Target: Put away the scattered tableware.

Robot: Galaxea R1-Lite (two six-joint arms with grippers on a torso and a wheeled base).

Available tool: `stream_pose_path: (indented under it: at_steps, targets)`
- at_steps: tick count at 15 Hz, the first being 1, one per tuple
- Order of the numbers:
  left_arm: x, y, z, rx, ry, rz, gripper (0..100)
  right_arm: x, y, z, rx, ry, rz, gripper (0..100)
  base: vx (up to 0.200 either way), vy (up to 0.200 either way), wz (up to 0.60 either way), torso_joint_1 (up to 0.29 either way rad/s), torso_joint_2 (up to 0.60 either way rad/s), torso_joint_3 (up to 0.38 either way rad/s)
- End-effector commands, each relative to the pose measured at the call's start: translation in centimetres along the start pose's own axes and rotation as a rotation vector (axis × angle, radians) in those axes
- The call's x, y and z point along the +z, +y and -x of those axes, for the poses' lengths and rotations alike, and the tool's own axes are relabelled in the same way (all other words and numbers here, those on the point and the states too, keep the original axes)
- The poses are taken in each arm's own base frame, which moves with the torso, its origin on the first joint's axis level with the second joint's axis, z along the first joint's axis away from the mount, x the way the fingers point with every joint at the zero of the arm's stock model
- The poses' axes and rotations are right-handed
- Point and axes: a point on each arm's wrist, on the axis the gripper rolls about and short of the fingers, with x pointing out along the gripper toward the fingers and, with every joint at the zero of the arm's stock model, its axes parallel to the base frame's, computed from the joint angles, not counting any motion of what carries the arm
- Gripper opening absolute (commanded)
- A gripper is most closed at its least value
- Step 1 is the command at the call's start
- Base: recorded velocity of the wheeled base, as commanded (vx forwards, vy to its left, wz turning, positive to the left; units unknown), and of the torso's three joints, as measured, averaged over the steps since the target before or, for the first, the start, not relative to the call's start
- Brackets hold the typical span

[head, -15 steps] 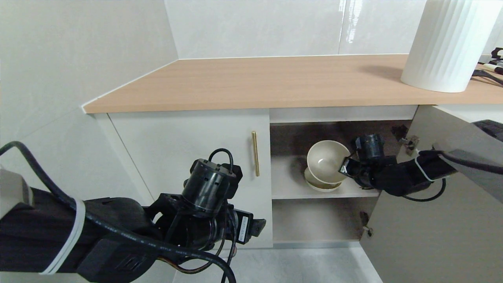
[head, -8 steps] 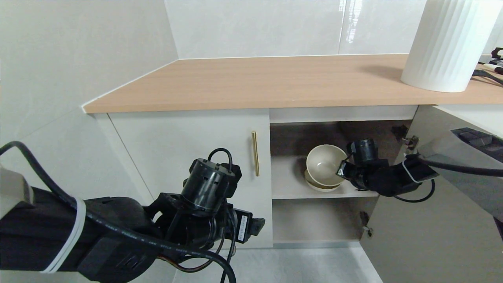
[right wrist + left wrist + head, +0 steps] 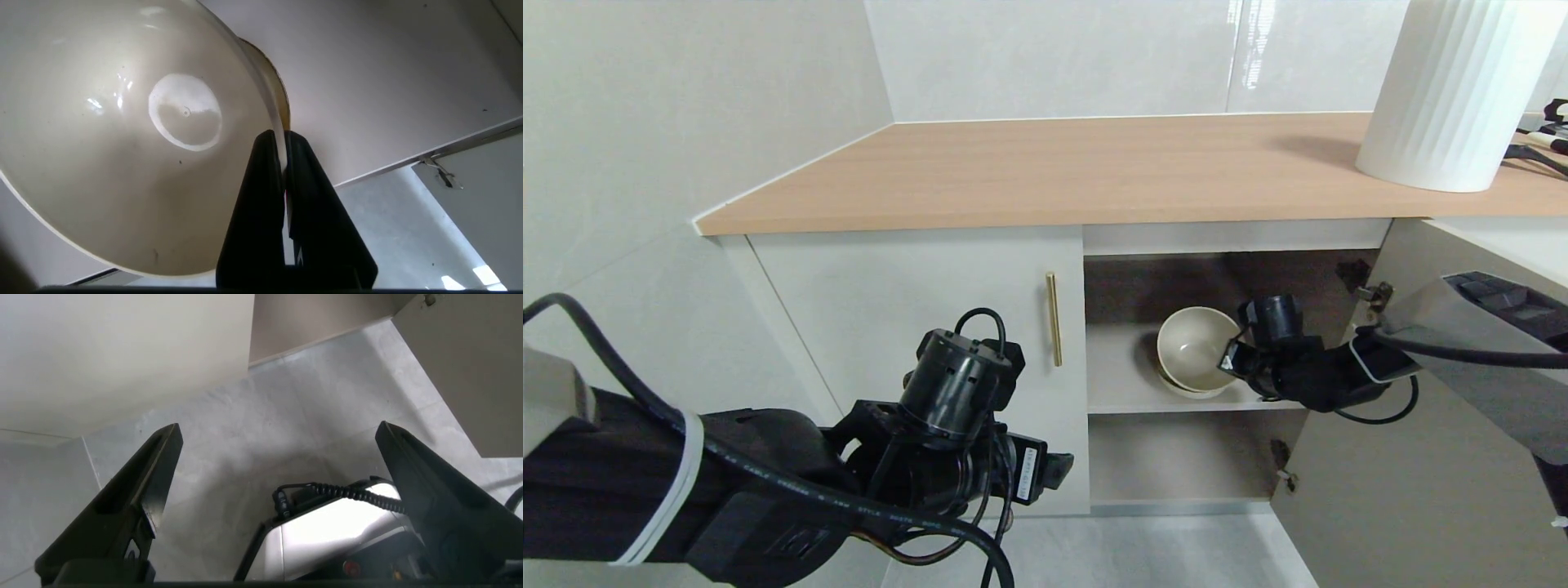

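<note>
The wooden bench (image 3: 1054, 175) is running across the upper half of the head view, with pale wall tiles (image 3: 1045, 57) rising behind it. Under it the cabinet (image 3: 1241, 237) is taking up the middle of the frame. Its left door (image 3: 907, 327) is sitting closed, and its right door (image 3: 1413, 490) is standing wide open at the lower right. A tall white ribbed container (image 3: 1454, 90) is standing on the bench at the upper right.

The left arm (image 3: 768, 490) is hanging at the lower left, in front of the closed door. In the left wrist view the left jaws are spreading wide apart with nothing between them, facing the grey floor (image 3: 270, 457).

The right arm (image 3: 1339, 371) is reaching in from the right edge through the open doorway to the cabinet's upper shelf (image 3: 1119, 367), right of centre. There the right jaws are pinching the rim of the cream bowl (image 3: 1188, 347), one finger inside the rim and one outside, as the right wrist view shows close up (image 3: 122, 139). The bowl is tilting, its hollow facing out of the cabinet, and it is lying over a second dish (image 3: 1180, 390) that is sitting on the shelf. How firmly the two are touching I cannot tell. A thin brass handle (image 3: 1052, 318) is running upright on the closed door's right edge, just beside the opening.
</note>
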Motion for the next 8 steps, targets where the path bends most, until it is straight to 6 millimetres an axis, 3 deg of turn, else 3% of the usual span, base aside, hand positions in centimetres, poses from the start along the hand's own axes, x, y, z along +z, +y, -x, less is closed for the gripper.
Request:
stream_pose_path:
  at_steps: [1,8]
  targets:
    - [0.09,0.03,0.03,0.0,-0.004,0.002,100,-0.22,0.0,-0.2,-0.002,0.004,0.006,0,0.0,0.0,0.0,0.0,0.0,0.0]
    - [0.13,0.01,0.04,0.0,-0.005,0.002,100,-0.54,-0.12,-0.46,-0.007,0.011,0.019,0,0.0,0.0,0.0,0.0,0.0,0.0]
